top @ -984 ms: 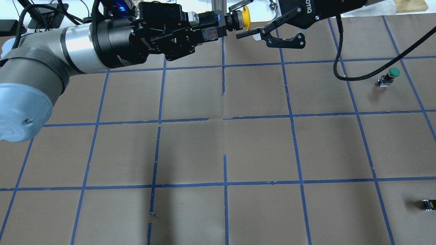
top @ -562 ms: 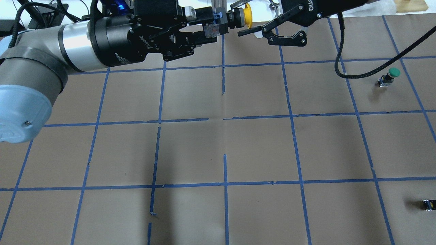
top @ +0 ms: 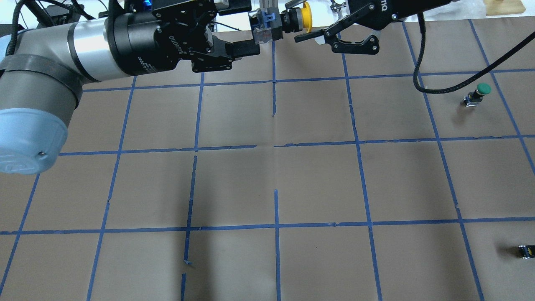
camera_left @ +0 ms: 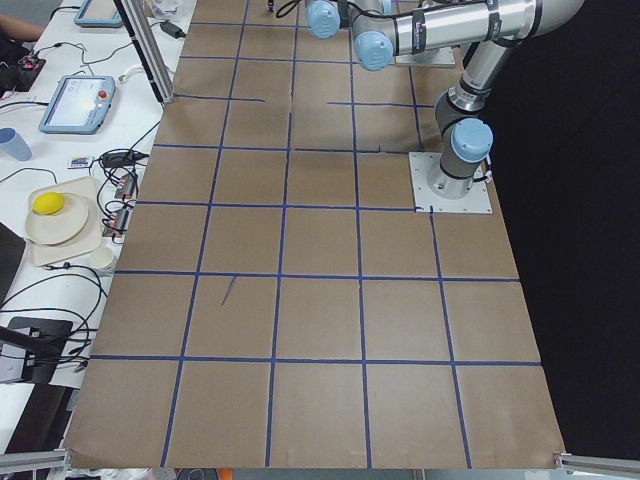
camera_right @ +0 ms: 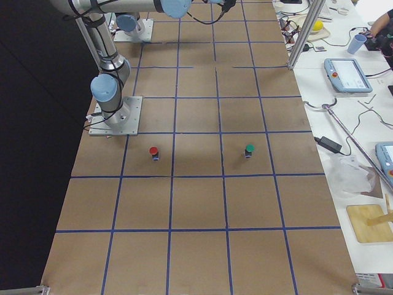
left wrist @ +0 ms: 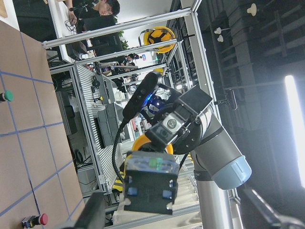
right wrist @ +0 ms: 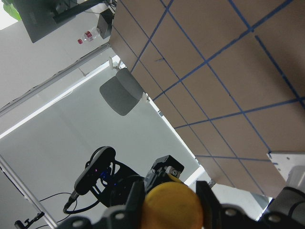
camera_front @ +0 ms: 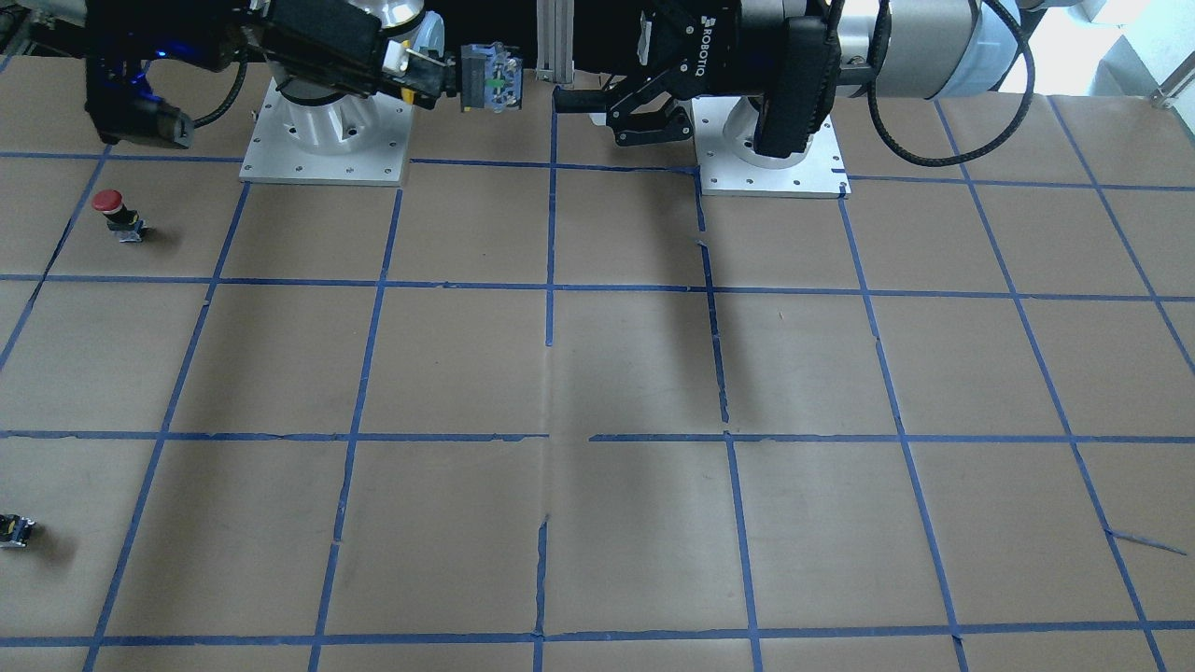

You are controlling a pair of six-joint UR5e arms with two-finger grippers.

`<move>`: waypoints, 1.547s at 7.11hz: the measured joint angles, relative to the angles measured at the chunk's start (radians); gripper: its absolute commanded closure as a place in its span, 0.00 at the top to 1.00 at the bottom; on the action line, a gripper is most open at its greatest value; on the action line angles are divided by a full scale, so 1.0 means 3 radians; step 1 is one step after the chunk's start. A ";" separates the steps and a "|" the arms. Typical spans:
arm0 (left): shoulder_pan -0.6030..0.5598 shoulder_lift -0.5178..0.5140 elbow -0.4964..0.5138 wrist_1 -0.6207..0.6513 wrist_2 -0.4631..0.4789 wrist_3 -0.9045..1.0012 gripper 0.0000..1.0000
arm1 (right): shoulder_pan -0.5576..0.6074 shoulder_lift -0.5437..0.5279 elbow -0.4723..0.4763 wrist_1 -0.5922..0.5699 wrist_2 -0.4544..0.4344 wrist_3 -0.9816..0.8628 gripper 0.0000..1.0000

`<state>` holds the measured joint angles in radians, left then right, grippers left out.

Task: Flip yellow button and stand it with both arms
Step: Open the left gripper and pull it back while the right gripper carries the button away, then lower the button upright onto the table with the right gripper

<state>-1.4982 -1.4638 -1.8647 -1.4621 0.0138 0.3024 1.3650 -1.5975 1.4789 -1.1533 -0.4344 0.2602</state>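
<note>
The yellow button (top: 306, 21) hangs in the air over the table's far edge, lying sideways with its cap toward my right arm. My right gripper (top: 299, 21) is shut on the cap; the right wrist view shows the yellow cap (right wrist: 174, 207) pinched between both fingers. My left gripper (top: 253, 27) is open, its jaws spread wide at the button's grey-black body end without touching it. In the left wrist view the body (left wrist: 150, 186) sits ahead, between the spread fingers (left wrist: 90, 214). In the front view the body (camera_front: 490, 79) stands apart from my left gripper (camera_front: 588, 117).
A green-capped button (top: 478, 94) stands on the table's right side. A red-capped button (camera_front: 110, 207) stands close to the right arm's base. In the top view only its small dark body shows at the right edge. Blue tape gridlines cross the brown table (top: 276, 184).
My left gripper has opened, let go of the button's body and drawn back a little to the left. My right gripper has shut on the yellow cap and now holds the button alone.
</note>
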 measured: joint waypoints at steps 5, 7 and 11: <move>0.0068 0.0001 0.0009 0.0247 0.1463 -0.0020 0.97 | -0.0412 -0.0010 0.0133 -0.0145 -0.2012 -0.2516 0.22; 0.0100 -0.0079 0.0043 0.0362 0.2328 -0.0042 0.99 | -0.0457 -0.0016 0.0492 -0.0733 -0.2757 -0.3437 0.22; 0.0083 -0.0282 0.0424 0.0355 0.4217 -0.0150 1.00 | -0.1306 0.0002 0.1133 -0.1700 -0.3367 -0.6157 0.21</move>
<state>-1.4733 -1.5485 -1.7376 -1.3554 1.2788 0.2573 0.9733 -1.5968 1.8187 -1.6633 -1.4444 -1.5871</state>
